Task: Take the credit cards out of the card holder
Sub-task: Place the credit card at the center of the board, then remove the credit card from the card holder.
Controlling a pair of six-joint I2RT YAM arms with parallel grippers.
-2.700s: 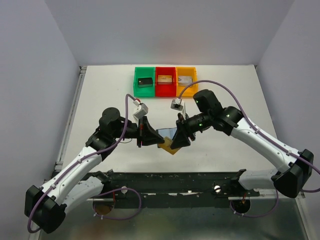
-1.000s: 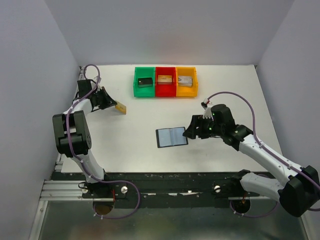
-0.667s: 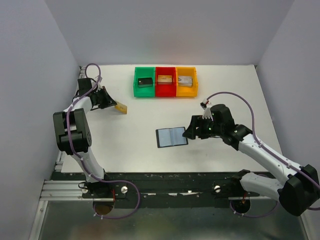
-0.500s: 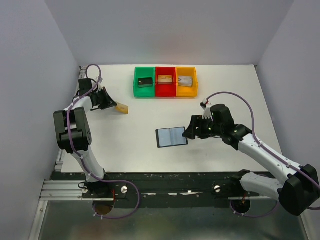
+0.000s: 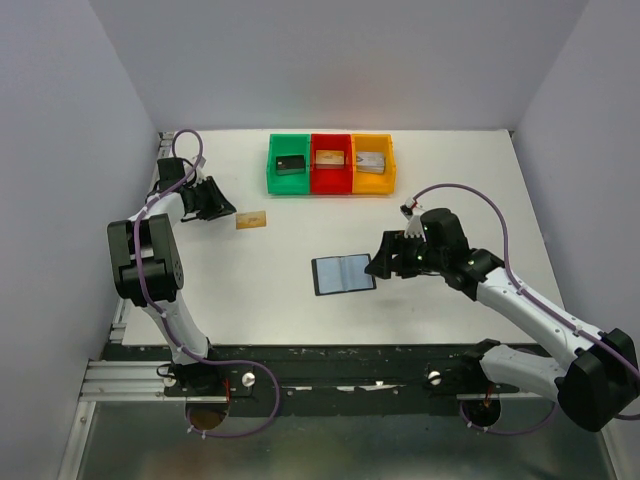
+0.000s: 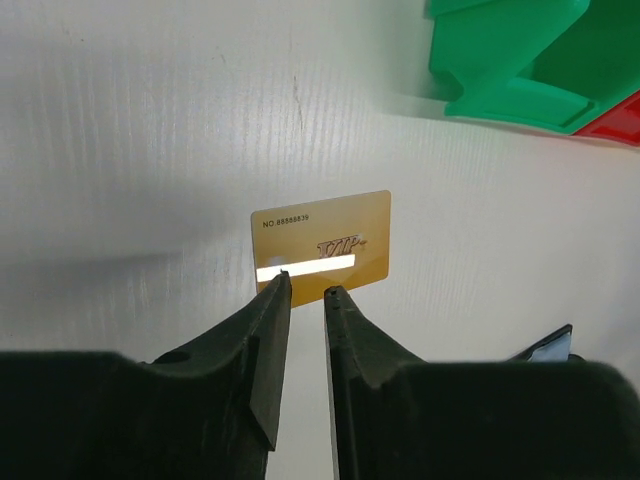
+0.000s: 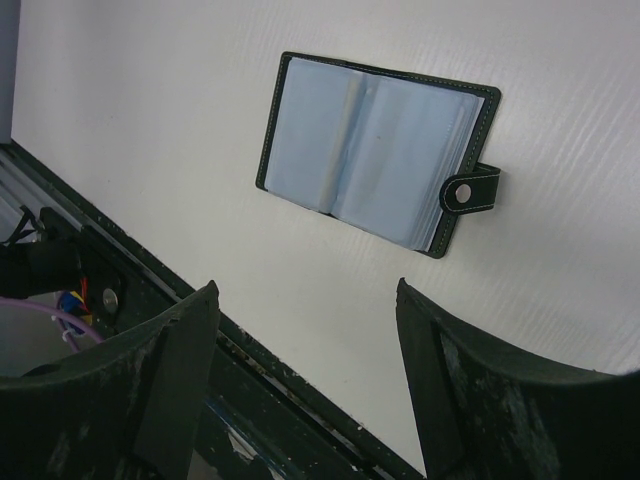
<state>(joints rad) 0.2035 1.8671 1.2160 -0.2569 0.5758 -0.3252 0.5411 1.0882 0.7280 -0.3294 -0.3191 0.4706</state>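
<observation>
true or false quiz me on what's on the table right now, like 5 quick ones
1. The gold card lies flat on the table, outside the card holder. True.
2. The card holder is folded shut. False: it lies open, inner pockets facing up.
3. The right gripper is open beside the card holder, holding nothing. True.
4. The left gripper holds the gold card up off the table. False: its jaws are slightly apart and the card lies on the table at its tips.
5. Three bins, green, red and orange, stand in a row. True.

Overhead, wrist close-up — card holder (image 5: 343, 274) shared
</observation>
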